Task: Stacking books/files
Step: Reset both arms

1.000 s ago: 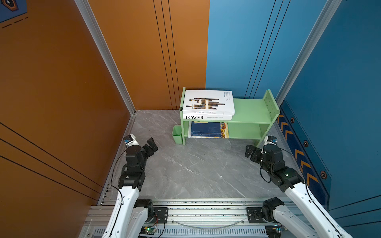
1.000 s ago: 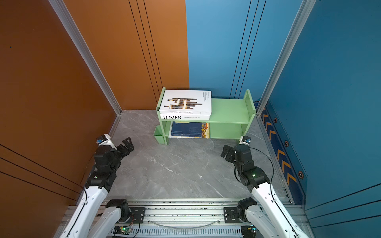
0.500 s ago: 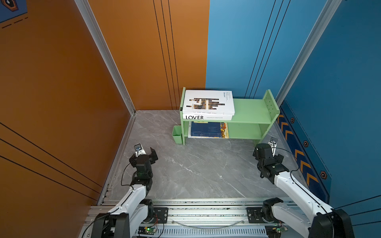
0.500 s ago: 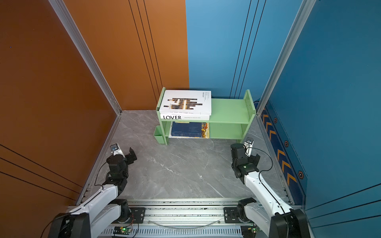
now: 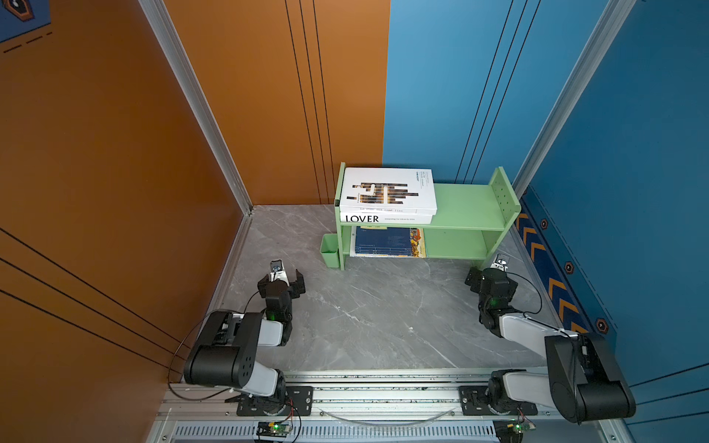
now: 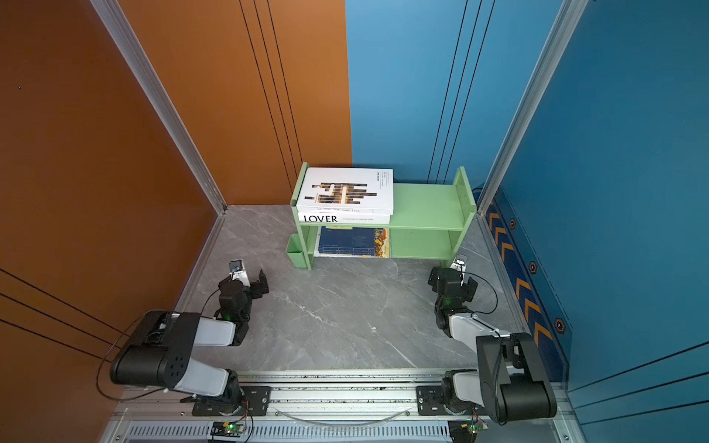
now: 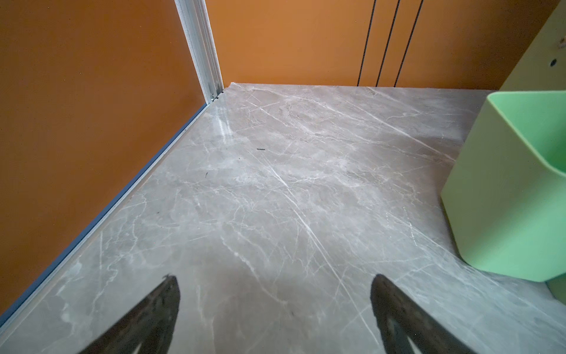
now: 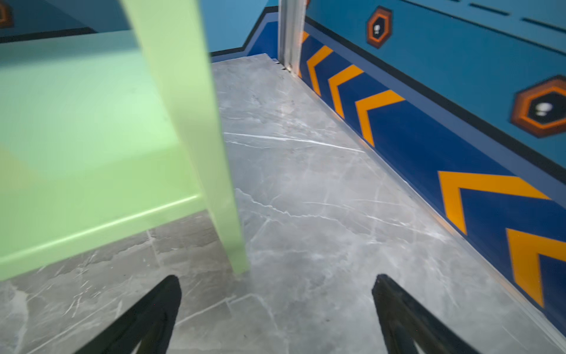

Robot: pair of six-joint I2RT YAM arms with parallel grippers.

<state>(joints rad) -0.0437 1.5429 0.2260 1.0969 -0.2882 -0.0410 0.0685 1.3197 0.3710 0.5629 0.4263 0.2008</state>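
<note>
1. A green shelf (image 5: pixel 472 203) stands at the back of a grey marble worktop (image 5: pixel 376 314). A small green cup (image 5: pixel 330 251) is fixed to the foot of the shelf on the robot's left.
2. On the shelf's top board, at the end above the cup, the white book with brown-black bars (image 5: pixel 387 191) lies flat on the thick white "LOVER" book (image 5: pixel 383 218). Their edges are nearly flush and their spines face the robot, so the pile sits steady.
3. On the shelf's lower board, directly beneath, a navy book (image 5: pixel 383 241) lies flat over the yellow illustrated picture book (image 5: pixel 417 239). What else lies in that shadowed pile is hard to tell.
4. The left gripper (image 5: pixel 284 277) hovers in front of the shelf, near the cup, jaws spread wide and empty. The right gripper (image 5: pixel 491 278) sits just beside the shelf's far leg (image 8: pixel 214 153), equally wide and empty.
5. The stacking looks finished, with both arms clear of the books.
6. The worktop in front of the shelf is bare. The shelf's far half is free on both boards. Room is tightest between that leg and the blue wall (image 5: pixel 614 191).
</note>
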